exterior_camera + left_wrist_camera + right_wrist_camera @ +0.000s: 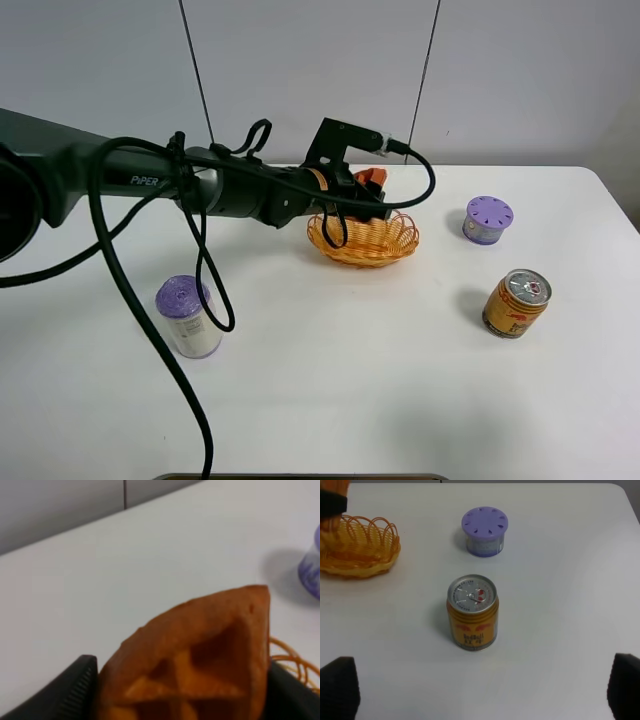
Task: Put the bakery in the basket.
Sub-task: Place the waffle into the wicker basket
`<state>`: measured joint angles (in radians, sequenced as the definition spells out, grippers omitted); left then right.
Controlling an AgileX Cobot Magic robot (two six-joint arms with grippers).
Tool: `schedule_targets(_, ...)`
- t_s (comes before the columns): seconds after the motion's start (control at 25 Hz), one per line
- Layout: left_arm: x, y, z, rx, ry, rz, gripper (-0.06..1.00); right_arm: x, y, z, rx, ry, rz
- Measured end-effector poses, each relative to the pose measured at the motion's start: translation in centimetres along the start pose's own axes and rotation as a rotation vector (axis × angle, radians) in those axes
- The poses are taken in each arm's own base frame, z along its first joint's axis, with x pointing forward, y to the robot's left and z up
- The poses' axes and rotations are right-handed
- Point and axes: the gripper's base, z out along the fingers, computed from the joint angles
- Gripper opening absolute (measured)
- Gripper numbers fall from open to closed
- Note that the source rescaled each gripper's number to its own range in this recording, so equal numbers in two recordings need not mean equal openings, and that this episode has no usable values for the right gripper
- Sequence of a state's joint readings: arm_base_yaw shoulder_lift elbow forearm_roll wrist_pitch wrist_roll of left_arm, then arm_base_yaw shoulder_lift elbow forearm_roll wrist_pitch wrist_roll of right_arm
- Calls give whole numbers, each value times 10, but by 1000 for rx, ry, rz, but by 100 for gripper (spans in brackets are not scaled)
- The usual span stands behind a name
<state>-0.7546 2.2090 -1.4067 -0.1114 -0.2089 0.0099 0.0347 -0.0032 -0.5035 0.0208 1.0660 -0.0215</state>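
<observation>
1. task item. the bakery (200, 660) is an orange-brown wedge with square dimples pressed into its face and a smooth crust along its upper edge. my left gripper (182, 700) is clenched on it, with one black ribbed finger (75, 690) at each side of the wedge.

2. position. the exterior high view shows the bakery held above the far rim of the basket (365, 245), off the tabletop (350, 400). whether the wedge touches the wicker cannot be told.

3. view differences.
- only the left wrist view shows the dimple grid; in the exterior high view the wedge is a small orange patch beyond the arm.
- the left wrist view shows only a few wicker loops beside the wedge's corner. the exterior high view shows the whole oval basket.
- the right wrist view shows my right gripper (480, 690) released, its fingers wide apart with nothing between them. a yellow can (472, 612) stands ahead of it, and a purple-lidded container (485, 530) stands beyond the can.
- a white jar with a purple lid (187, 315) appears only in the exterior high view.

4. clearances. the basket sits near the far edge of the tabletop. the container is well apart from it, towards the right edge. open tabletop lies between the basket, the jar and the can.
</observation>
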Motion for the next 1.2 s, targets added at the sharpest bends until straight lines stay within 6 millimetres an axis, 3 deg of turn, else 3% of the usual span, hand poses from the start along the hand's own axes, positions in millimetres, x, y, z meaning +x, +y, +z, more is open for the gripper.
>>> schedule_targets(0.24, 14, 2, 10, -10, 6, -21, 2, 0, 0, 0, 0, 0, 0)
schedule_targets(1.2, 28, 3, 18, -14, 15, -20, 2, 0, 0, 0, 0, 0, 0)
